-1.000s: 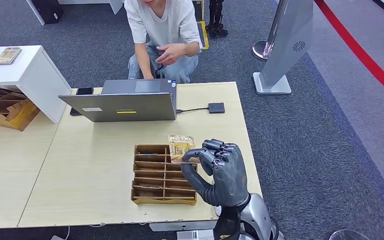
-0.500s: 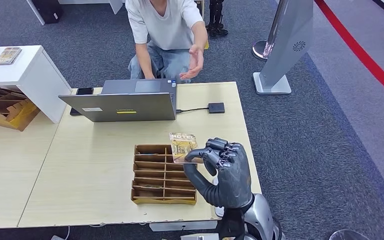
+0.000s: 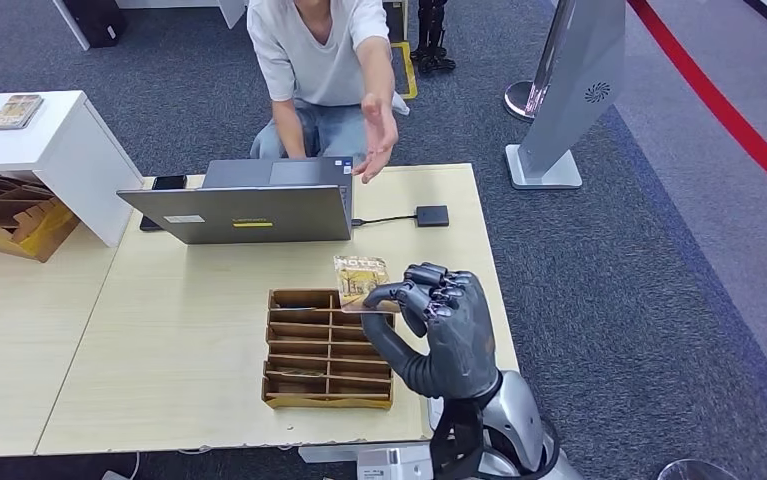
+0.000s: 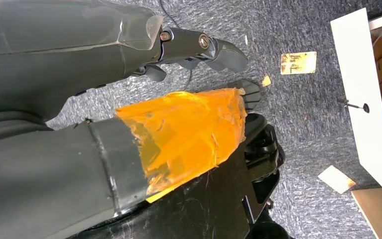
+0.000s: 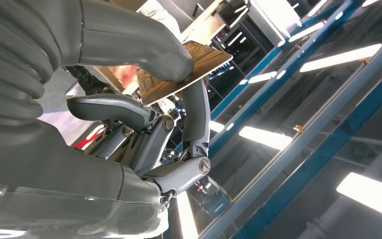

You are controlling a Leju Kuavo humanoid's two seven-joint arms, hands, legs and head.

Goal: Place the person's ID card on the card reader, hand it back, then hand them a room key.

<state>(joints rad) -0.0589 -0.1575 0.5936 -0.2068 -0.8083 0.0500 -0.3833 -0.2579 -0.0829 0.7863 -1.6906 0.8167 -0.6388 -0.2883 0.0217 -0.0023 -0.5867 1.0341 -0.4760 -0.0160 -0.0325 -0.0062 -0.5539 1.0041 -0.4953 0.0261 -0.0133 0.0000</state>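
The right hand (image 3: pixel 439 325) is up above the table (image 3: pixel 179 330) and pinches a room key (image 3: pixel 362 282) by one edge, between its thumb and fingers. The key is a flat card with a picture and the word HOTEL on it. It sticks out over the far corner of the wooden tray (image 3: pixel 327 348). The grip is thin, so the card could slip or tip and fall into the tray or onto the table.

The person's hand (image 3: pixel 378 140) is open and reaches over the far edge of the table, well apart from the card. The laptop (image 3: pixel 249 205) and the small black card reader (image 3: pixel 432 215) lie between. If the hand lets go too soon, the card will drop short.

The left hand (image 4: pixel 203 47) hangs down near the floor. It looks empty, and its fingers are open.
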